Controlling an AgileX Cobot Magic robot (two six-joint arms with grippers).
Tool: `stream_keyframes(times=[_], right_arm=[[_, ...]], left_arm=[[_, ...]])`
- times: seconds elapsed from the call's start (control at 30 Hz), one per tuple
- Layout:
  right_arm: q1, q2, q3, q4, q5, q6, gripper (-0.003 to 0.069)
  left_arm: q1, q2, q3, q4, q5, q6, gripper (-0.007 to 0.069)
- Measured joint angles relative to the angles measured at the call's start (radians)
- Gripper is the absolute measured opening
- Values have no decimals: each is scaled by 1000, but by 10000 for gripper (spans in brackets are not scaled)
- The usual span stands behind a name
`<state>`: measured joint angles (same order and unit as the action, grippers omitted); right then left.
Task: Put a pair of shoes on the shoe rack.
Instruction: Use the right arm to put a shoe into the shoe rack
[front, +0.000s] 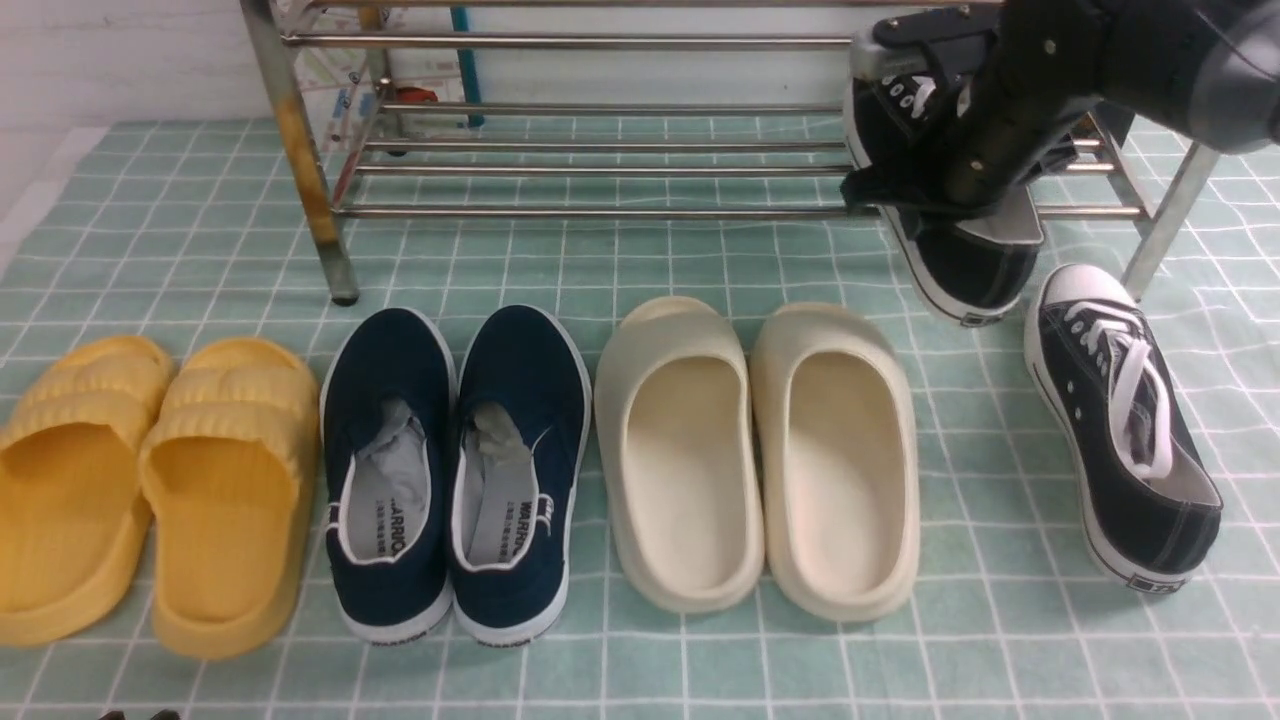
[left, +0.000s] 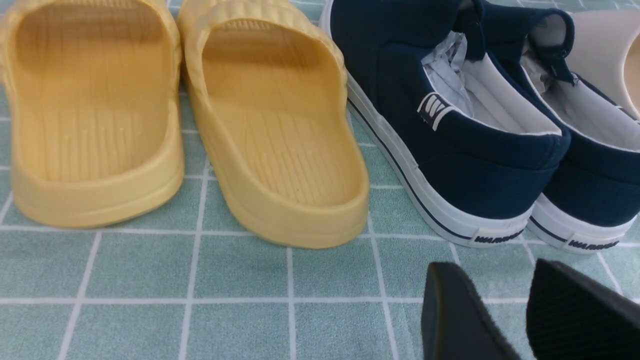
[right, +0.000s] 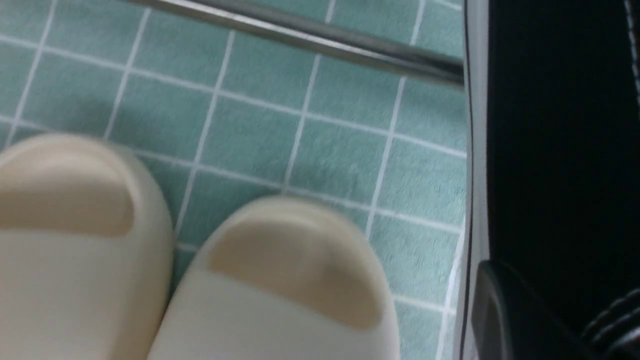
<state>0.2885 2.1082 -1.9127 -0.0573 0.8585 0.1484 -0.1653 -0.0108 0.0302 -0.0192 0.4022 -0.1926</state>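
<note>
Gripped black canvas, white-laced sneaker (front: 965, 265) in nearly closed right jaws; held left jaws parted, empty. Risked snagging heel (front: 985, 310) on shiny steel-tube rack (front: 600, 212) through low, tilted carriage.

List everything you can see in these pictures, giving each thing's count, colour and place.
yellow slippers: two, yellow, on the cloth at far left
slip-on shoes: two, navy, right of the yellow slippers
foam slippers: two, cream, between slip-ons and loose sneaker
loose sneaker: one, black and white, on the cloth at right
held sneaker: one, black and white, at the rack's right part
shoe rack: one, silvery, at the back
checked cloth: one, green with white lines, underneath
left gripper: one, black, near the slip-ons
right gripper: one, black, shut on the held sneaker
</note>
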Motion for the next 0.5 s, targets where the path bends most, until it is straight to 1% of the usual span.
stream_keyframes(times=[0.2, 0.4, 0.5], right_arm=[[-33, 92, -114, 8, 3, 4, 20], [-39, 130, -155, 10, -1, 3, 27], [-39, 132, -159, 9, -17, 3, 55]], left_arm=[[0, 0, 0, 0, 0, 0, 239], [0, 0, 0, 0, 0, 0, 239], [0, 0, 0, 0, 0, 0, 239]])
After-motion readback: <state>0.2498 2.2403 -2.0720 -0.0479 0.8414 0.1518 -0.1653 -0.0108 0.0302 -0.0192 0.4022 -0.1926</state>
